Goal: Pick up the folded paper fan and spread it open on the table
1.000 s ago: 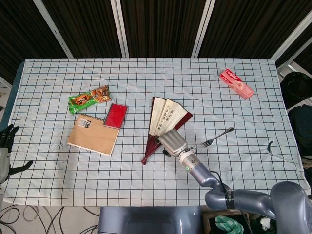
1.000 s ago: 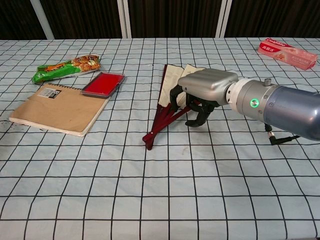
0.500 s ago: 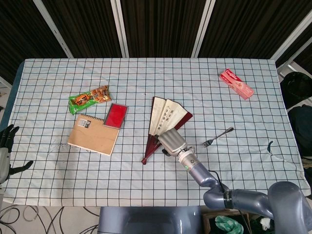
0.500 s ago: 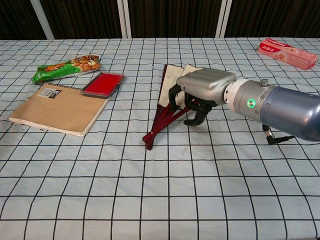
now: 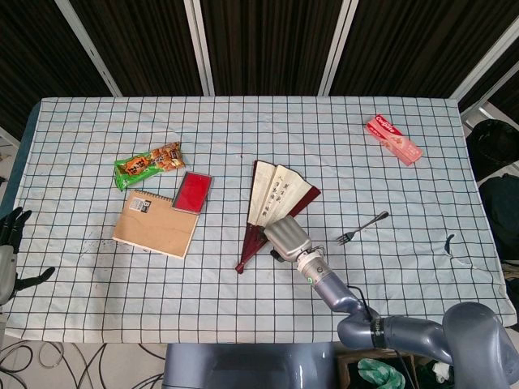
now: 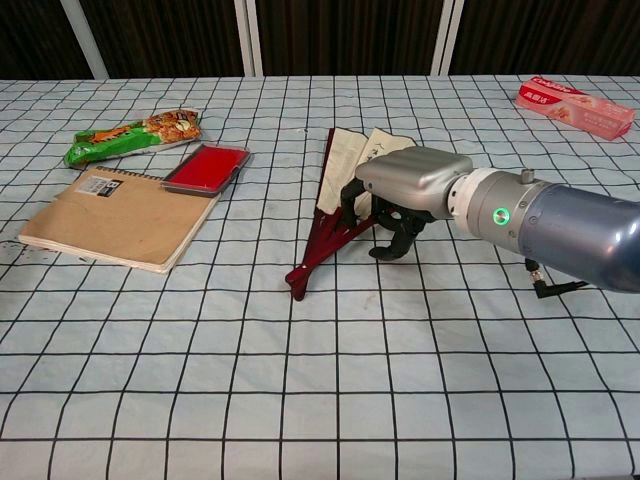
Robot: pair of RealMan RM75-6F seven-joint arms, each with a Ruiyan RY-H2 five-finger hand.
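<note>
The paper fan (image 5: pixel 276 194) lies partly spread on the checked cloth, cream leaves fanned toward the back and dark red ribs meeting at a pivot (image 5: pixel 241 267) near the front. My right hand (image 5: pixel 288 237) sits palm down over the fan's right-hand ribs. In the chest view the right hand (image 6: pixel 410 180) has its dark fingers (image 6: pixel 385 225) curled down onto the red ribs (image 6: pixel 325 245), not yet gripping the outer one. My left hand (image 5: pixel 8 243) hangs off the table's far left edge, fingers apart and holding nothing.
A brown spiral notebook (image 5: pixel 156 223), a red flat case (image 5: pixel 194 191) and a green snack packet (image 5: pixel 147 164) lie left of the fan. A fork (image 5: pixel 362 228) lies to its right, and a pink packet (image 5: pixel 393 138) sits at the back right.
My right hand has stayed in about the same place over the ribs. The fan's spread looks about the same. The left hand has not moved.
</note>
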